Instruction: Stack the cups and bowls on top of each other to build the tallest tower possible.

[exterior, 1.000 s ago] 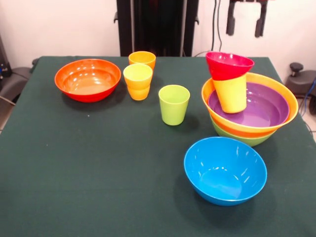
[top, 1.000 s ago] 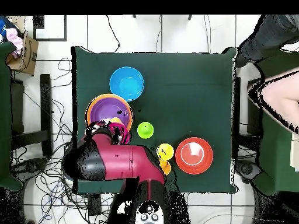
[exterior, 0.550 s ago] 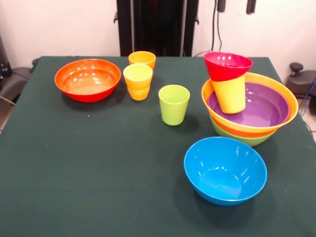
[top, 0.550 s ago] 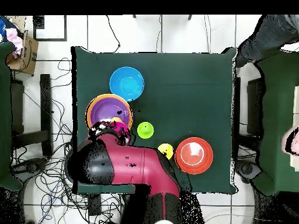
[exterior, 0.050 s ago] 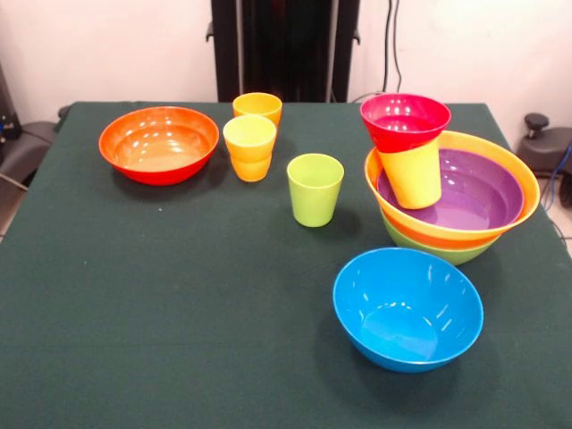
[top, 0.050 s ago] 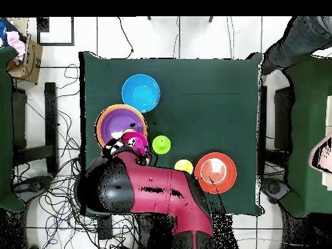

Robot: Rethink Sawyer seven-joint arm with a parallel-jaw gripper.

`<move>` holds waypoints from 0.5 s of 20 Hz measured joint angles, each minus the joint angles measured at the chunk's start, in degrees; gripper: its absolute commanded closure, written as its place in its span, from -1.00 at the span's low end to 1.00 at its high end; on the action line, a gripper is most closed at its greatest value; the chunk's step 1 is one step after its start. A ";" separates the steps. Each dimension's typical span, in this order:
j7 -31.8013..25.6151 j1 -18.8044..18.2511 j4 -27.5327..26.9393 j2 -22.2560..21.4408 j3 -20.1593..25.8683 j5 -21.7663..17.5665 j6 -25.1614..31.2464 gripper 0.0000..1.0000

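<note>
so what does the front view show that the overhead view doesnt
Only the front view shows the tower's layers from the side: the yellow cup standing in the purple bowl under the small magenta-red bowl, plus the orange cup. Only the overhead view shows the red arm and a person's sleeve. Both show the blue bowl, lime green cup and red-orange bowl.
</note>
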 measured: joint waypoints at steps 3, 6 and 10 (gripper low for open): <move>0.00 -0.70 -0.43 0.67 0.33 -0.03 -0.01 -1.00; 0.00 -1.66 -1.03 1.78 0.52 -0.74 -0.23 -1.00; 0.00 -3.66 -2.33 5.48 0.58 -3.98 -2.75 -1.00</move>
